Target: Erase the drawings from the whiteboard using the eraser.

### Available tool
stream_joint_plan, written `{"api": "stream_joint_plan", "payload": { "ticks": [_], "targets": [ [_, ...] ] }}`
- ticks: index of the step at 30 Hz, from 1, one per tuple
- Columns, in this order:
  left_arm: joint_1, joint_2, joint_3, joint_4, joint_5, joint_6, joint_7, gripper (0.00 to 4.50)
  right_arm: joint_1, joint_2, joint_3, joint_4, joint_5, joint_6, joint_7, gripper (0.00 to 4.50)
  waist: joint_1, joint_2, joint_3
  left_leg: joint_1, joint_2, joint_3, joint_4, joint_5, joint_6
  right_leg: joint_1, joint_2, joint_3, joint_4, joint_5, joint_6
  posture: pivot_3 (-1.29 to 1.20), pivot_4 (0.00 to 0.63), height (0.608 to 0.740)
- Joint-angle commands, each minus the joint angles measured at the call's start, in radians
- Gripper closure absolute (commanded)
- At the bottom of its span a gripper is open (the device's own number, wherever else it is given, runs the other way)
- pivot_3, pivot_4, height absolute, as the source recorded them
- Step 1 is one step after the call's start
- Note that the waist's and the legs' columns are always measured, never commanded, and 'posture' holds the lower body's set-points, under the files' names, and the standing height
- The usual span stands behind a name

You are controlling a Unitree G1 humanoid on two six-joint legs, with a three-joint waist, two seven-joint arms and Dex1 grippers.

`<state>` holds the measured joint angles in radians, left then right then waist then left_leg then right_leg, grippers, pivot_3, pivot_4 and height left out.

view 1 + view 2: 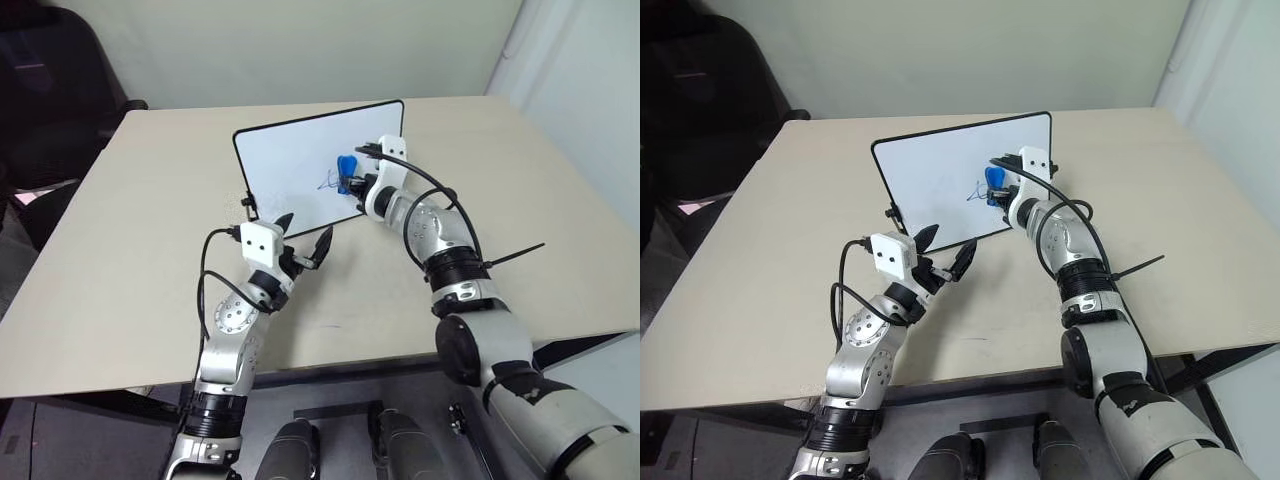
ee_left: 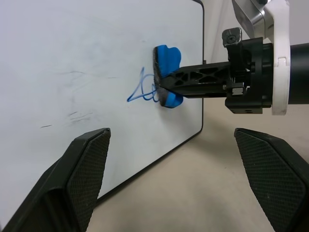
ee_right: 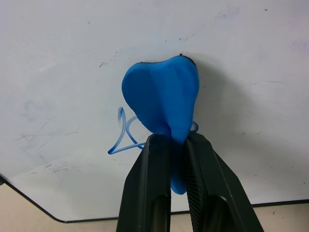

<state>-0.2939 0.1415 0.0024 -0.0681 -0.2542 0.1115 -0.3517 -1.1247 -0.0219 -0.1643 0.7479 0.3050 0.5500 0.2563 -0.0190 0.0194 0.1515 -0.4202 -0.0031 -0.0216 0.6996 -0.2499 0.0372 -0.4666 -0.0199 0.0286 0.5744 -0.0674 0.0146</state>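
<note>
Whiteboard (image 1: pixel 300 160) bears 1 scribble (image 2: pixel 141 92); right gripper (image 3: pixel 175 145) clamps 1 eraser (image 3: pixel 161 99) (left gripper (image 1: pixel 302 240) spread, empty).

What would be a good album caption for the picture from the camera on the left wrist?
The right gripper presses the blue eraser against the whiteboard, over the blue drawings.

Silver arms w/ black cables, white wrist heads, black ribbed fingers (image 2: pixel 82 169)

Glossy smooth whiteboard (image 2: pixel 72 58); matt eraser (image 3: pixel 161 96); textured fingers (image 2: pixel 87 164).
</note>
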Motion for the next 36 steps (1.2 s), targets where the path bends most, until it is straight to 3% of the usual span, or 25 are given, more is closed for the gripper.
{"api": "stream_joint_plan", "payload": {
  "ticks": [1,13,17,25,36],
  "targets": [
    [-0.011,0.003,-0.001,-0.032,-0.004,-0.010,-0.011,0.00,-0.012,0.018,0.045,0.002,-0.037,-0.012,0.001,4.29,-0.007,0.000,0.000,0.000,0.000,0.000,0.000,0.000,0.000,0.000,0.000,0.000,0.000,0.000,0.000,0.00,0.150,0.740],
    [0.002,0.009,0.008,-0.052,-0.006,-0.002,-0.013,0.00,0.034,0.102,0.161,-0.159,-0.049,0.061,0.077,4.29,-0.012,0.000,0.000,0.000,0.001,-0.001,-0.001,-0.003,-0.004,-0.004,0.002,0.000,0.000,0.000,0.000,0.00,0.150,0.740],
    [0.004,0.008,0.007,-0.057,-0.005,0.001,-0.011,0.00,0.052,0.109,0.195,-0.209,-0.058,0.083,0.096,4.29,-0.009,0.000,0.000,-0.001,0.001,-0.001,-0.001,-0.006,-0.003,-0.004,0.002,0.000,-0.001,0.002,-0.006,0.00,0.150,0.740],
    [0.012,0.007,0.006,-0.069,-0.003,0.003,-0.004,0.00,-0.031,0.039,0.076,-0.022,-0.059,0.044,0.007,4.29,-0.006,0.000,0.000,0.000,0.001,0.000,0.000,-0.009,-0.002,-0.004,0.002,0.000,0.000,-0.001,-0.008,0.00,0.150,0.740],
    [0.006,0.007,0.007,-0.063,-0.001,0.000,-0.005,0.00,-0.100,-0.040,0.011,0.131,-0.059,-0.034,-0.032,4.29,0.000,-0.001,0.000,0.000,0.001,-0.001,0.000,-0.010,-0.008,-0.003,0.002,0.000,0.000,0.001,-0.006,0.00,0.150,0.740]
  ]
}}
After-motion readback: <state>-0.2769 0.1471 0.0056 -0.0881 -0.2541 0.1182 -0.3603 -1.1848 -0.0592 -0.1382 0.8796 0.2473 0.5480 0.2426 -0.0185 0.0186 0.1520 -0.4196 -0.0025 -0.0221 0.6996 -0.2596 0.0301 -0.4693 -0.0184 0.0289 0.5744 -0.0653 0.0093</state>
